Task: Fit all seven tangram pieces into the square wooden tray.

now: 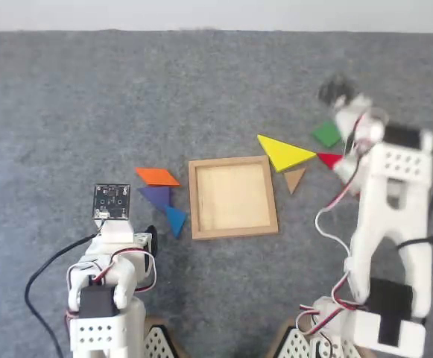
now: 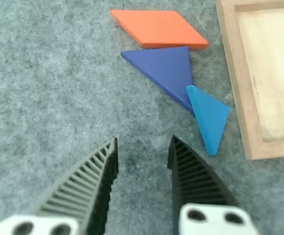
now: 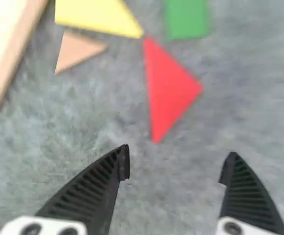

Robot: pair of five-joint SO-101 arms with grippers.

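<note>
- In the middle of the grey fuzzy mat [image 1: 82, 97] lies the square wooden tray [image 1: 234, 160]. It lies flat, and all seven pieces are outside it on the mat.
- Three pieces sit on one side of the tray: the flat orange slanted four-sided piece [image 2: 159, 28], the dark blue triangle [image 2: 166, 68] and the small light blue triangle [image 2: 209, 116].
- The orange piece lies right against the dark blue triangle.
- The light blue triangle touches the dark blue one and lies just beside the tray's rim.
- Four pieces sit on the other side: the big yellow triangle [image 1: 283, 152], the small plain wooden triangle [image 1: 294, 179], the red triangle [image 3: 168, 88] and the green square [image 3: 185, 18].
- The yellow triangle is right at a corner of the tray, with the wooden triangle just beside it.
- The red triangle and green square lie a bit farther out.
- The left gripper [image 2: 144, 142] hangs over the mat near the light blue triangle. Its two black fingers are a little apart and hold nothing.
- The right gripper [image 3: 178, 152] hangs over the mat close to a point of the red triangle. Its fingers are wide apart and hold nothing.
</note>
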